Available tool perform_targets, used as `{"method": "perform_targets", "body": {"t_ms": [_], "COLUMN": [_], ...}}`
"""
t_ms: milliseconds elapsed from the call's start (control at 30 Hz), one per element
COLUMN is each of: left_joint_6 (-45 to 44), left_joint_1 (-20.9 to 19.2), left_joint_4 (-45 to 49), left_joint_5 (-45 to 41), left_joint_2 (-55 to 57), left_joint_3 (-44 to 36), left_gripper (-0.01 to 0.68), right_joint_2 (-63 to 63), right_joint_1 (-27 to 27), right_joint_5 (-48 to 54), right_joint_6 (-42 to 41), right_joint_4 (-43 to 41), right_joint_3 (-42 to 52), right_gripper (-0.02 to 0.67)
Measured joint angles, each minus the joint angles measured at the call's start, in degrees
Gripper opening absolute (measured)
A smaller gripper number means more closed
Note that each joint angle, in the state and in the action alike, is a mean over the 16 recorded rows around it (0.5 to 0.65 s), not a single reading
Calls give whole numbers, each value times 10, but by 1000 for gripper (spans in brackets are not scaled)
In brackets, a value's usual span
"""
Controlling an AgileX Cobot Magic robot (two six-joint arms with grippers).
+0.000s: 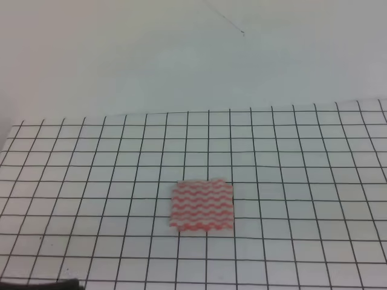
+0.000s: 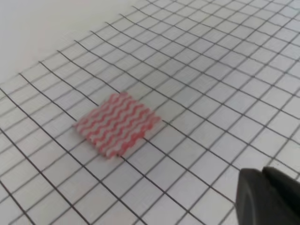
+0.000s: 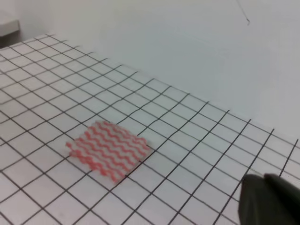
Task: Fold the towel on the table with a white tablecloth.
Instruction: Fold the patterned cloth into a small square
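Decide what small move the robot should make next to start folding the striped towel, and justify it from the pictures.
Probably bring one gripper, say the left gripper, down to an edge of the towel. The towel lies flat and untouched on the gridded table, and both grippers, the right gripper included, sit well away from it at their views' corners.

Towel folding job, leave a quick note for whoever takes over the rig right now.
Left gripper: only a dark tip in the corner of its wrist view, holding nothing; open or shut cannot be told.
Right gripper: the same, clear of the cloth.
Towel: lies flat on the white tablecloth, near the front middle, with both grippers well away from it.
Done: no grasp shown.
Left: whether it has been folded cannot be told; check before grasping an edge.
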State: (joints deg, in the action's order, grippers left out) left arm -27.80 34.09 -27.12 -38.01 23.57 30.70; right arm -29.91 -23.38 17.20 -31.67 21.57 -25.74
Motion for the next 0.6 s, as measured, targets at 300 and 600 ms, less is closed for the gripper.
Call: {"method": "perform_targets", "body": {"t_ms": [300, 600], "left_joint_6": [0, -11], "left_joint_1": [0, -32], "left_joint_4": [1, 9], "left_joint_5": [-58, -68], "left_joint_2": [0, -29], "left_joint_3": [0, 0], "left_gripper": [-2, -2], "right_joint_2": [23, 23], "right_joint_1": [0, 0], "right_joint_5": [20, 35], "right_joint_6": [-5, -5], "right_joint_4": [4, 4], "right_joint_3": [24, 24], "right_gripper": [-1, -1]}}
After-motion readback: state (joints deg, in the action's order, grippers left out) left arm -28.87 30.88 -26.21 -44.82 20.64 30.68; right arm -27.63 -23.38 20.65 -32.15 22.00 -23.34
